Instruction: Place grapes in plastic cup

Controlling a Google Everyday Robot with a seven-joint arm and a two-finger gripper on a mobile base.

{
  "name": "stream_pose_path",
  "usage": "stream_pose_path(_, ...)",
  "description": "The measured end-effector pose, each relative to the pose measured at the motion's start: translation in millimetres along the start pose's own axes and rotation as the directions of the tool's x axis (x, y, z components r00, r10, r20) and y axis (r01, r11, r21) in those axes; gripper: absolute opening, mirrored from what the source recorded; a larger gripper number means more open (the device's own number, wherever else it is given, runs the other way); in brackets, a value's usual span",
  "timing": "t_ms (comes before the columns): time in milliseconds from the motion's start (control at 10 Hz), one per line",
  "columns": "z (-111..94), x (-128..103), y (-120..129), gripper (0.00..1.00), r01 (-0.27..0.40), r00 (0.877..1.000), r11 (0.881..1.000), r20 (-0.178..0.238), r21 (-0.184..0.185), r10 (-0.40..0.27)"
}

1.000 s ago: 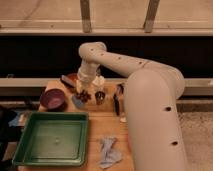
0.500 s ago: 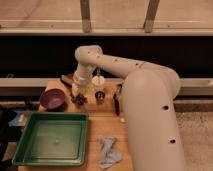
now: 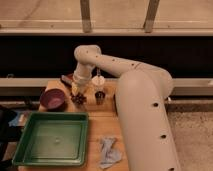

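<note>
A small dark bunch shows at my gripper, above the wooden table [image 3: 102, 125], between the purple bowl [image 3: 52, 98] and a small shiny metal cup [image 3: 100, 97]. My gripper [image 3: 77, 90] hangs from the white arm [image 3: 120, 67], pointing down, well above the table. I cannot make out a grey-blue plastic cup; it may be hidden behind the arm or wrist.
A pale container [image 3: 98, 81] stands behind the metal cup. A dark object with a red tip [image 3: 66, 80] lies at the table's back left. A green tray [image 3: 52, 137] fills the front left, with a grey-blue cloth [image 3: 109, 153] to its right. The big arm covers the table's right side.
The wrist and gripper have moved slightly left and down. The dark bunch has moved with them; the other objects have not moved.
</note>
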Motion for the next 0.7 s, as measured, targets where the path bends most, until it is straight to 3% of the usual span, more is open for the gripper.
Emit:
stream_pose_path(300, 0.8, -5.1, -3.1, 0.61, -0.002, 1.0, 1.0, -0.001, -0.011, 0.002)
stream_pose_path(700, 1.1, -4.6, -2.9, 0.64, -0.002, 1.0, 1.0, -0.003, -0.011, 0.002)
